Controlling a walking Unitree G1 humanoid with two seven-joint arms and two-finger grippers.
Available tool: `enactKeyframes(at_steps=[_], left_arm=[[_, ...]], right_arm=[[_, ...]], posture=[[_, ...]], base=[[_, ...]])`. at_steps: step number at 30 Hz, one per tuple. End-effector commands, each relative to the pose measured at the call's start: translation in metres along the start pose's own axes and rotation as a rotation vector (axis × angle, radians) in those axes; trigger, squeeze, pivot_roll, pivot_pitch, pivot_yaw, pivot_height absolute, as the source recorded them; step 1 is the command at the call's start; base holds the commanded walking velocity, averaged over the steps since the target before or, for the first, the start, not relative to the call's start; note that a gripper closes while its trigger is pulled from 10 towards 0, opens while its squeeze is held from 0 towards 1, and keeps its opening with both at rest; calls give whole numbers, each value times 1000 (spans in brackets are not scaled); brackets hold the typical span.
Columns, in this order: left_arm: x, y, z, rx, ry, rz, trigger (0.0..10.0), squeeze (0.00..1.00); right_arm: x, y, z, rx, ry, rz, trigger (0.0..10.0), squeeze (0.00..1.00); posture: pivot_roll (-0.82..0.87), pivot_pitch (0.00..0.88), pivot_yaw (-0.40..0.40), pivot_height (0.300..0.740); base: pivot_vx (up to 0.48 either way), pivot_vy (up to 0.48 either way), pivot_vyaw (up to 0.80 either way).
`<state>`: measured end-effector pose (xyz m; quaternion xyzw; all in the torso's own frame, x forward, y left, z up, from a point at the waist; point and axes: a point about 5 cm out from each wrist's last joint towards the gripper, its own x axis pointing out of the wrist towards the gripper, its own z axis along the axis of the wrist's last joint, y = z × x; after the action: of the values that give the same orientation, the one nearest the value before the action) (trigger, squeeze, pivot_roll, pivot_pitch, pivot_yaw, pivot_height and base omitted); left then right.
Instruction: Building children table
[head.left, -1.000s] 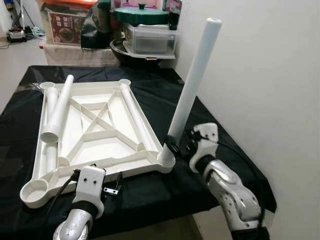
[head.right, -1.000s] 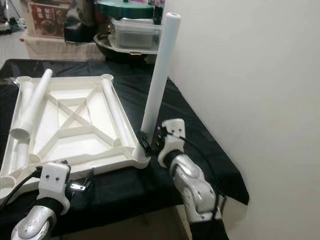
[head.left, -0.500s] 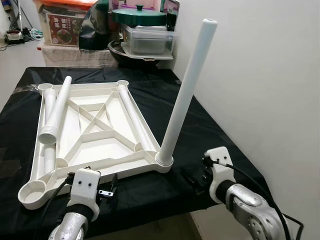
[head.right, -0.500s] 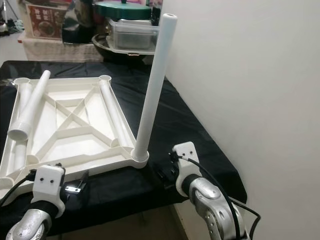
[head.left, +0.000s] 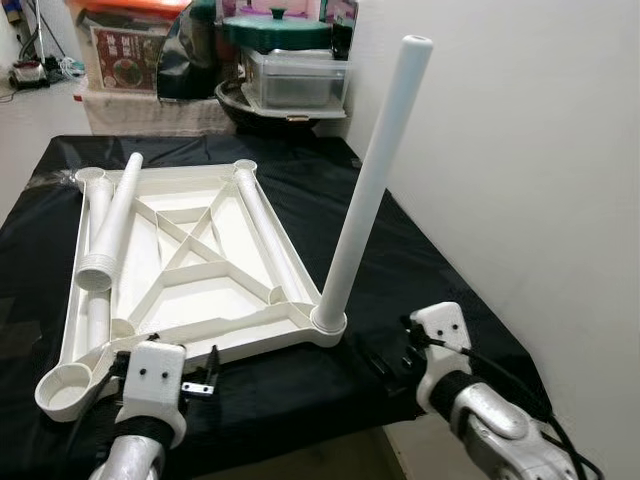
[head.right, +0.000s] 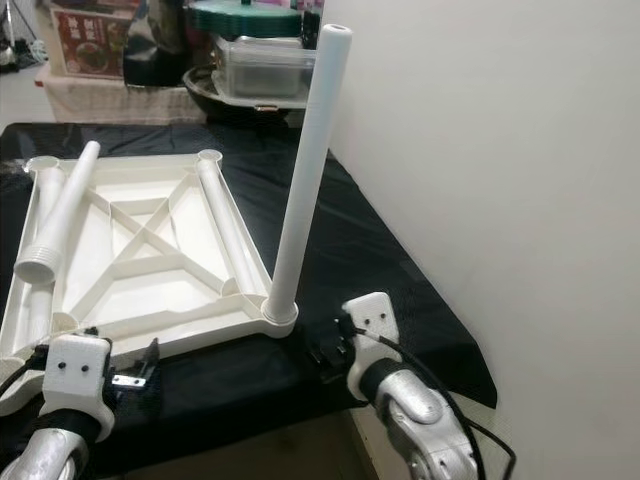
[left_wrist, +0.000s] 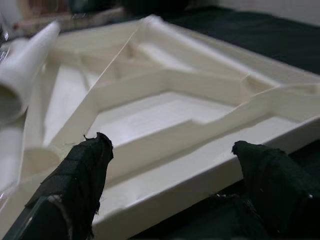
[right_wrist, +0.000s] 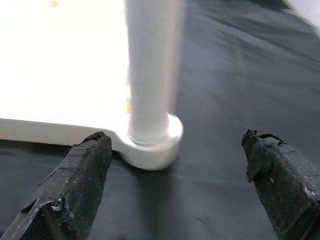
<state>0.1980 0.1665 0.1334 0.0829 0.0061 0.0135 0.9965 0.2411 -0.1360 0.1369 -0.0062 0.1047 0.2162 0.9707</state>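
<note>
The white table top (head.left: 190, 270) lies upside down on a black-covered table. One white leg (head.left: 375, 180) stands upright by itself in the near right corner socket (right_wrist: 150, 145). Three loose legs lie on the table top: two at the left (head.left: 112, 225) and one along the right rib (head.left: 268, 235). My right gripper (head.left: 385, 360) is open, a short way in front of the upright leg's base and apart from it. By the table top's near edge (left_wrist: 200, 165), my left gripper (head.left: 205, 372) is open with nothing between its fingers.
The black cloth (head.left: 420, 250) ends close in front of both grippers. A white wall (head.left: 520, 150) runs along the right side. Behind the table stand a pot with a green lid (head.left: 280, 30), a clear plastic box (head.left: 295, 80) and a printed carton (head.left: 125, 50).
My right gripper has let go of the upright leg and pulled back toward the near edge, and the leg stays standing. My left gripper has drifted slightly left.
</note>
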Motion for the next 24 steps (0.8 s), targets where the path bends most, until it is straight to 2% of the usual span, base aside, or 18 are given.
enactKeyframes(at_steps=[1,9,11,16,19,24], left_arm=[[-2,-1,2,11,10,5,10000,0],[-6,-4,8,-41,0,46,10000,0],[-4,0,1,-47,17,76,10000,0],[3,0,4,-33,-4,77,10000,0],[10,-1,5,-20,-16,71,10000,0],[11,0,6,-23,-16,69,10000,0]], right_arm=[[0,2,5,-43,-19,20,10000,0],[3,2,5,-78,-47,37,10000,0],[5,1,7,-71,-60,40,10000,0],[8,1,10,-64,-72,34,10000,0],[9,0,12,-39,-87,21,10000,0],[11,-3,12,-39,-89,-2,10000,0]], posture=[[99,0,-126,740],[101,0,-132,740],[97,0,-139,740],[92,0,-135,740],[78,0,-124,740],[80,0,-123,740]], base=[[0,0,800],[0,0,800],[0,480,800],[0,480,800],[0,480,0],[0,400,0]])
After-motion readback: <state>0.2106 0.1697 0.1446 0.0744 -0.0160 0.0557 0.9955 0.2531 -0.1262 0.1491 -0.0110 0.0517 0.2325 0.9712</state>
